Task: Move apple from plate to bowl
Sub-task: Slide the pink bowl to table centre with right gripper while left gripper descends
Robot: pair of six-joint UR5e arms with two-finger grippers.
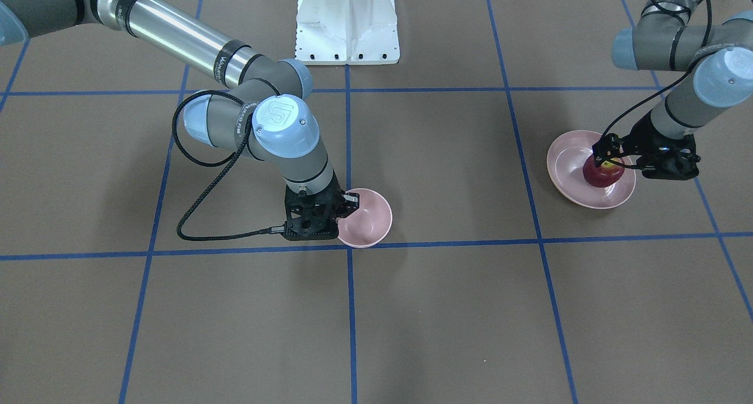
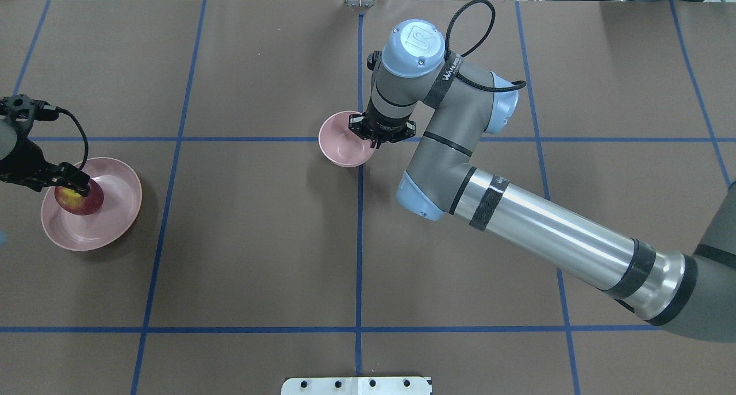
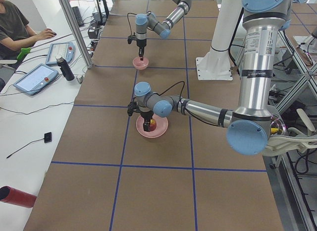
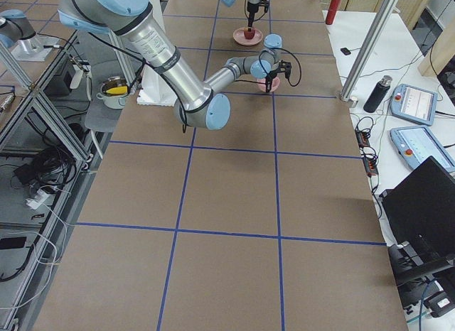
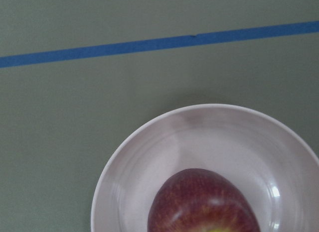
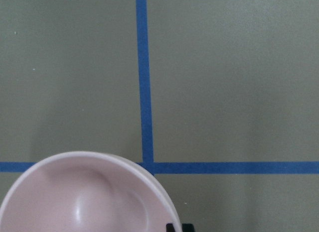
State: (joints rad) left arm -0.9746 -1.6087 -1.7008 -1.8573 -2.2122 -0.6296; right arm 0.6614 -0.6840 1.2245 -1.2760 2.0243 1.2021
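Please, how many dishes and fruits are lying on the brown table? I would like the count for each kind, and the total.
Plate: 1
Bowl: 1
Apple: 1
Total: 3

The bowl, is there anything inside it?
Nothing shows inside the bowl: just bare pink. The right gripper sits at its rim and covers a bit of that edge; the apple is on the plate.

You see dark red apple (image 2: 80,200), yellow-green top, on shallow pink plate (image 2: 118,208) at overhead frame's left edge; deep pink bowl (image 2: 340,149) upright, upper centre.
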